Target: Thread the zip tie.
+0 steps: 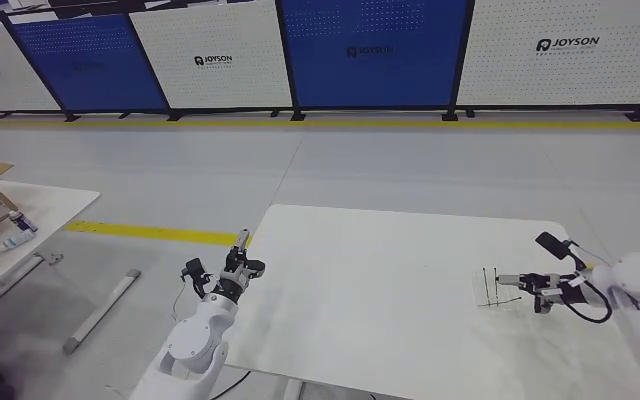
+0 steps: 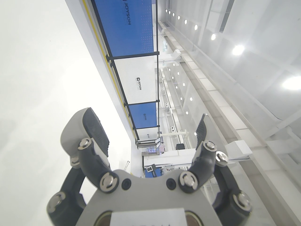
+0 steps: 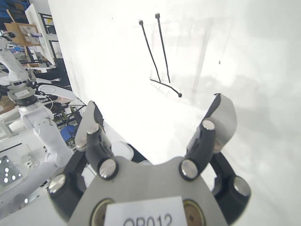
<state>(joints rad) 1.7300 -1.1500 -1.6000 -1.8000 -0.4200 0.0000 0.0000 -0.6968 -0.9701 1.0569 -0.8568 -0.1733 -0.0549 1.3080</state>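
Three ties: thin black plastic zip ties (image 3: 163,48) rested on a clear plastic stand (image 3: 200,55), right side of the white tabletop (image 1: 380,300).
Right end effector (image 3: 156,101): open, empty, near them.
Left end effector (image 2: 147,114): open, well apart.
Handling: likely light, springy, slippery; best pinched mid-strap.
Unclear: stand's outline, head slots.

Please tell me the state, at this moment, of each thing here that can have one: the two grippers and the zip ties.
left gripper: open, holding nothing.
right gripper: open, holding nothing, apart from the zip ties.
two straight zip ties: not threaded, lying side by side, tails free.
curved zip tie: not threaded, lying across the tail ends of the other two.
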